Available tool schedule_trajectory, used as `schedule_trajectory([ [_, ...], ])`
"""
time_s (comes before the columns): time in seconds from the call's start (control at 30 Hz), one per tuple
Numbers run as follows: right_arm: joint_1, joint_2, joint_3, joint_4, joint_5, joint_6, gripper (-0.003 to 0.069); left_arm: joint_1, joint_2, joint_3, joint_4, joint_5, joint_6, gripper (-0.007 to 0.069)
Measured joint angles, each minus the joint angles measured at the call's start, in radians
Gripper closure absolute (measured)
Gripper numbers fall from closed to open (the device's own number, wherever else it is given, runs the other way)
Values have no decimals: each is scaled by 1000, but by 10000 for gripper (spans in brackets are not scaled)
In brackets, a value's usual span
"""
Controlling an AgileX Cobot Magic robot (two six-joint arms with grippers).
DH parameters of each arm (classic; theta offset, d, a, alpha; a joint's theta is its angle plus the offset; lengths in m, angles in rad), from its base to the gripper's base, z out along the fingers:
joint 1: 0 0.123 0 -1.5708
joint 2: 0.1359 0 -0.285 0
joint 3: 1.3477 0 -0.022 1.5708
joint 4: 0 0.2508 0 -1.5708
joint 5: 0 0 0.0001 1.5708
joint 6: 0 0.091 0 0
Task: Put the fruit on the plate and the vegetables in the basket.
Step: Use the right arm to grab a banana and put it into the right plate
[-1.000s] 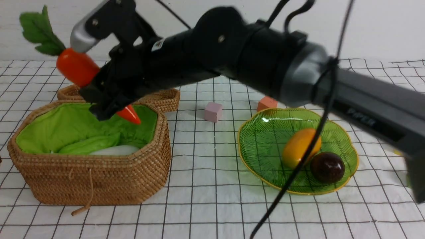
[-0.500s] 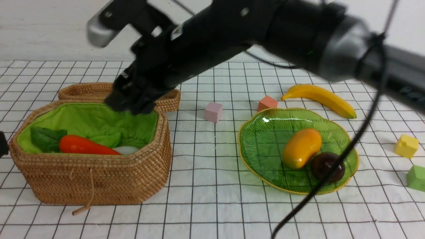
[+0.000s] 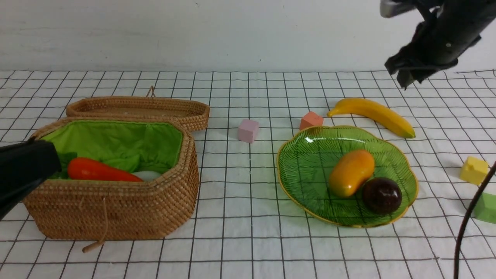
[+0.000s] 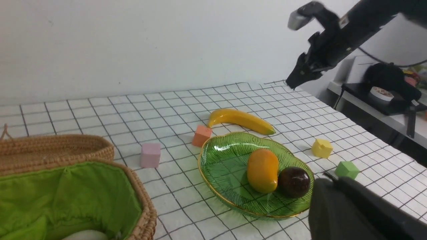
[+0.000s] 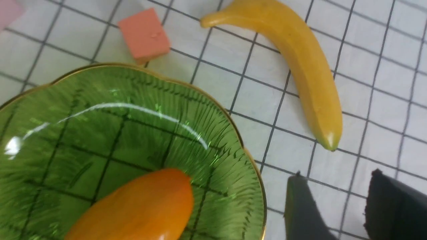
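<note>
A: What's left to move?
B: Just the banana [image 3: 372, 115], on the worktop [image 3: 248, 217] beyond the plate's [image 3: 306, 162] far edge. Right tool [image 5: 337, 180] hangs above, parted, empty.
A: Next?
B: I'd guess: descend, pinch its middle, set it beside the mango [image 3: 352, 172].

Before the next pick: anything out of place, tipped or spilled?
Only the banana: it lies on the cloth behind the plate, not on it. The mango and mangosteen sit on the plate; nothing looks tipped, spilled or damaged.
</note>
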Motion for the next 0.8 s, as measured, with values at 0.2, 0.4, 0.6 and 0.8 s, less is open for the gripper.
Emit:
schedule_trajectory([
  [0.2,-89,155,3,115,-147,-89,183,0,0,0,-8,-47,34,637],
  [0.4,-104,230,3,122,-250,-136,155,0,0,0,-9,-47,34,634],
  [0.6,-104,293,3,132,-372,-198,158,0,0,0,-22,-47,34,634],
  [0.8,-104,338,3,149,-414,-204,218,0,0,0,-58,-48,34,631],
])
